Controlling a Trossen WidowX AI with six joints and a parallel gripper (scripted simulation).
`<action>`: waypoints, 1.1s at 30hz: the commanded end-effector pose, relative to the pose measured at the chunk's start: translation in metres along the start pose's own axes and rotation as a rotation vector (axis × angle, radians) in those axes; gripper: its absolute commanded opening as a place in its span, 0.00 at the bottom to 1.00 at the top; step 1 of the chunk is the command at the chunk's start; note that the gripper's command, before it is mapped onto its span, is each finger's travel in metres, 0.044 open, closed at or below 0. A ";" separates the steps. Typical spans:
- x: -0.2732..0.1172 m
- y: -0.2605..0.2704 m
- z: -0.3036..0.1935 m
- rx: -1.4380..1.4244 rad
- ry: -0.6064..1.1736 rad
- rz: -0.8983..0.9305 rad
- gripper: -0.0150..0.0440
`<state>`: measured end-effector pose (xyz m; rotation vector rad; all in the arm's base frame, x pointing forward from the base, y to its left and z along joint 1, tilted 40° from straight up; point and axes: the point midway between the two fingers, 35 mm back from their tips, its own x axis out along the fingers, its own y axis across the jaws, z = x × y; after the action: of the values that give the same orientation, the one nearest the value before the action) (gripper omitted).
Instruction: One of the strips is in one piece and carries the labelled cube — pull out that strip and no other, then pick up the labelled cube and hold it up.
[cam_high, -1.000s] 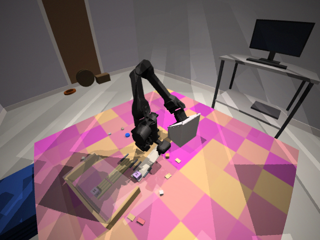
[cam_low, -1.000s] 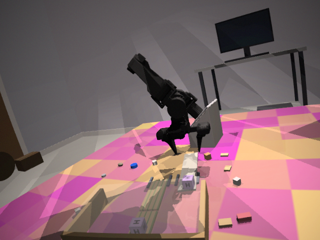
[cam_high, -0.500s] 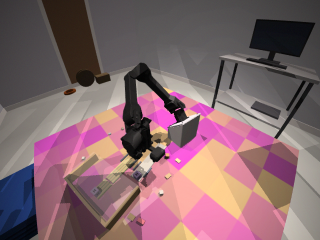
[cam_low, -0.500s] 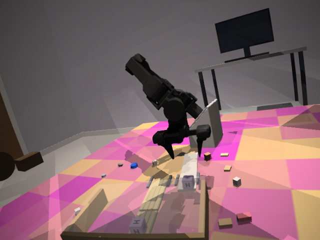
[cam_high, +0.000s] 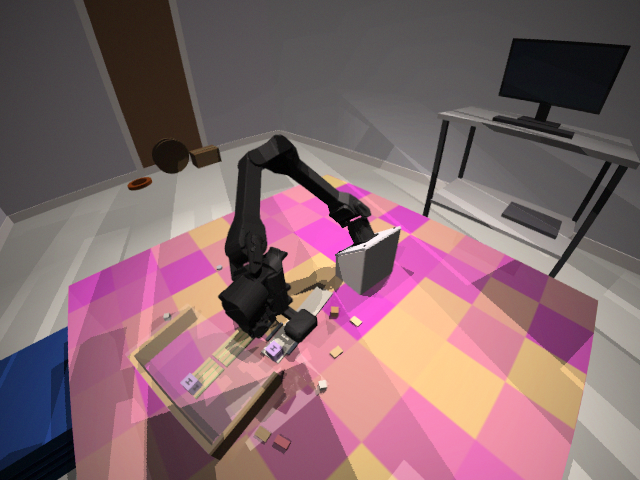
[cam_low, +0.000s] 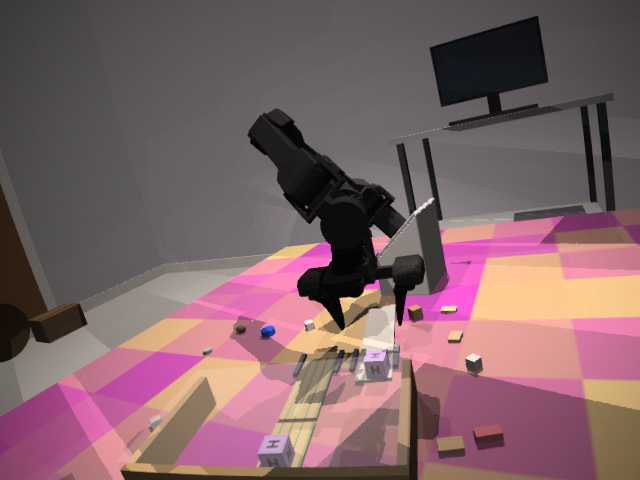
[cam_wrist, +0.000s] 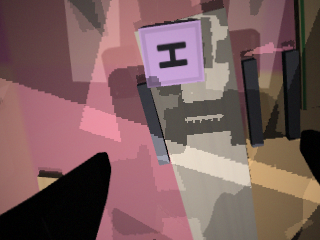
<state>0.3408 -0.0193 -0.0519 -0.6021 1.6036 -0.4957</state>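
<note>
A pale grey strip (cam_high: 321, 298) (cam_low: 379, 321) (cam_wrist: 220, 220) looks unbroken, and a lilac cube marked H (cam_high: 273, 350) (cam_low: 375, 364) (cam_wrist: 172, 54) sits on its end nearer the wooden frame. A tan strip with green lines (cam_low: 303, 409) (cam_high: 206, 373) lies beside it, with a crosswise gap. A second lilac H cube (cam_high: 190, 382) (cam_low: 275, 450) is at that strip's far end inside the frame. My gripper (cam_low: 370, 325) (cam_wrist: 202, 150) is open and empty, above the pale strip, with its fingertips on either side of it. The fingertips are hidden in the top view.
Wooden frame walls (cam_high: 178, 405) (cam_low: 268, 470) surround the strips' inner ends. Short dark rails (cam_low: 299, 364) (cam_wrist: 252, 102) stand alongside the strips. A grey wedge-shaped block (cam_high: 379, 263) (cam_low: 433, 253) stands behind. Small blocks, including a red one (cam_high: 281, 442) (cam_low: 488, 432), are scattered around.
</note>
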 end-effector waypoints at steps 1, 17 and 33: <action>-0.001 0.003 0.015 0.007 0.000 0.001 1.00; 0.007 0.008 0.041 0.007 -0.002 0.002 0.68; 0.033 0.008 0.041 0.007 -0.002 0.001 0.68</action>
<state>0.3821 -0.0291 -0.0806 -0.5839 1.5883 -0.5028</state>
